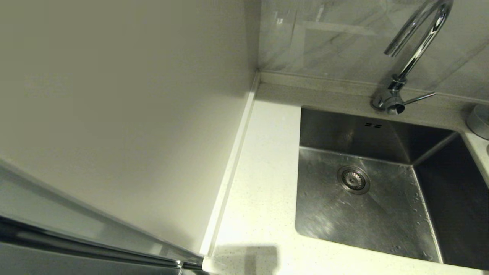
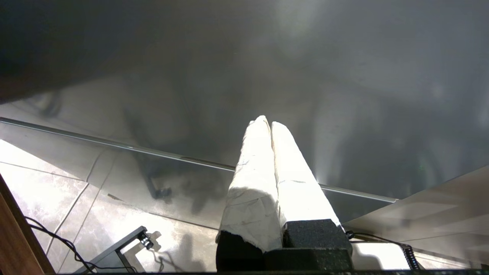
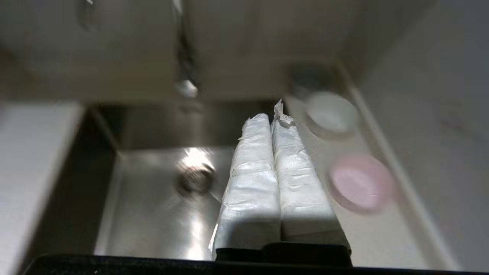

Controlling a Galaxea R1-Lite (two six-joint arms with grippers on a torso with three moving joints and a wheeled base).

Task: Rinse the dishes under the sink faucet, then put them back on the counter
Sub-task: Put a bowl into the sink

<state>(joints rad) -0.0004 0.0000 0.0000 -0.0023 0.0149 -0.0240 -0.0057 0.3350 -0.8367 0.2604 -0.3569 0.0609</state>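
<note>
Right gripper (image 3: 272, 118) is the one near the work: fingers pressed together, holding nothing, hanging above the sink's (image 3: 153, 214) right rim where basin meets counter (image 3: 382, 236).

Dishes, per the right wrist view: pale pink bowl (image 3: 361, 181) and pale mint-white bowl (image 3: 330, 114) both sit on the counter strip on the right of the sink, on the pink-bowl side of the fingers. Pink is beside the finger shafts, nearer the wrist; mint-white is level with the fingertips, near them but apart. A third, blue bowl isn't visible in any view. A dark round object (image 3: 305, 76) sits beyond the mint-white bowl, too blurred to identify.

Key relation: the bowls lie sideways off the gripper's long axis, not ahead of it. The fingers point along the sink edge toward the back wall and faucet (image 3: 186, 57) (the bowls are round, so no axis of their own to align with). My read: the gripper has to shift laterally over the counter and spread its fingers before any rim pinch, so nothing is rinsed yet.

Head view shows the sink basin empty, drain strainer (image 1: 353, 179) clear, chrome gooseneck faucet with its side lever (image 1: 419, 98), no water visibly running.

Left gripper (image 2: 270, 123): fingers pressed together, empty, parked low facing a cabinet front (image 2: 267, 57) and floor tiles (image 2: 46, 191). It is far from the dishes, so the right arm is clearly nearer.
</note>
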